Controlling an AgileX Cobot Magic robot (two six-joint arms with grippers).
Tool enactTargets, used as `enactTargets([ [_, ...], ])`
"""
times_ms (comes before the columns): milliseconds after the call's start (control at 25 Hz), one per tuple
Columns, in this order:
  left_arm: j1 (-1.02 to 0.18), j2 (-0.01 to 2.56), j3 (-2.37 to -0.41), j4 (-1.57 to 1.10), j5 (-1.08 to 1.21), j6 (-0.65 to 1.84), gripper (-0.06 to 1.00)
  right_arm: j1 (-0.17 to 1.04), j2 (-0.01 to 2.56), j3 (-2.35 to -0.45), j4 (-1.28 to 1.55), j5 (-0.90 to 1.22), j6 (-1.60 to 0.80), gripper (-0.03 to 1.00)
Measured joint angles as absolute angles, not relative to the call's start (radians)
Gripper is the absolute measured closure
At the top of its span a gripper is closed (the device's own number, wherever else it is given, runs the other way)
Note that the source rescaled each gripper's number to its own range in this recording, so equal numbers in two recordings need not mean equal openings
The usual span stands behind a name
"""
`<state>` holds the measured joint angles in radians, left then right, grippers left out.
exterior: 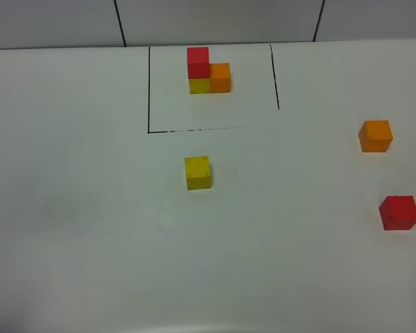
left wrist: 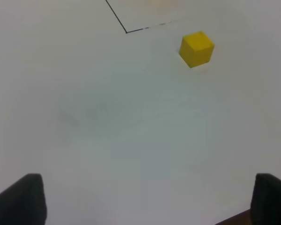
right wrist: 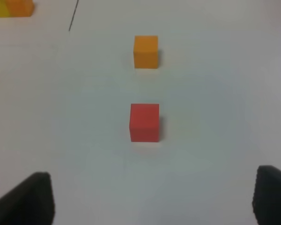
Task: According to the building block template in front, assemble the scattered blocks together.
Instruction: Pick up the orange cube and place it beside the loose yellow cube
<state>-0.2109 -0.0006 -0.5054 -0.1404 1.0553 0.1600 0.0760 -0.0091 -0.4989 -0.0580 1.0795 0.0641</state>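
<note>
Left jaws and right jaws stand spread wide, pinching nothing, above the worktop [exterior: 76,208]. The red cube [exterior: 399,212] sits by the right edge, the yellow cube [exterior: 197,172] mid-worktop, the orange cube [exterior: 376,135] farther along the right edge. The template [exterior: 208,71] — red on yellow, orange beside — stands near the far edge, inside black lines [exterior: 149,90].

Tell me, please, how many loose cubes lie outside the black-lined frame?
3: the yellow cube just in front of the frame near the middle, the orange cube far right, and the red cube nearer the camera at the right edge. None appears hidden.
</note>
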Motion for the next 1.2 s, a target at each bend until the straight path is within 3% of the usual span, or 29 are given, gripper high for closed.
enactTargets([
  [160,-0.211,-0.004,-0.505,-0.141,1.055,0.160,0.12,0.076,-0.009,-0.499,-0.056,1.080,0.064,0.24],
  [400,-0.206,-0.004,-0.505,-0.141,1.055,0.160,0.27,0.076,-0.009,-0.499,-0.056,1.080,0.064,0.24],
  [720,-0.091,-0.004,-0.505,-0.141,1.055,0.160,0.43,0.076,-0.009,-0.499,-0.055,1.080,0.064,0.24],
  [1200,-0.087,-0.002,-0.505,-0.141,1.055,0.160,0.54,0.076,-0.009,-0.499,-0.051,1.080,0.064,0.24],
])
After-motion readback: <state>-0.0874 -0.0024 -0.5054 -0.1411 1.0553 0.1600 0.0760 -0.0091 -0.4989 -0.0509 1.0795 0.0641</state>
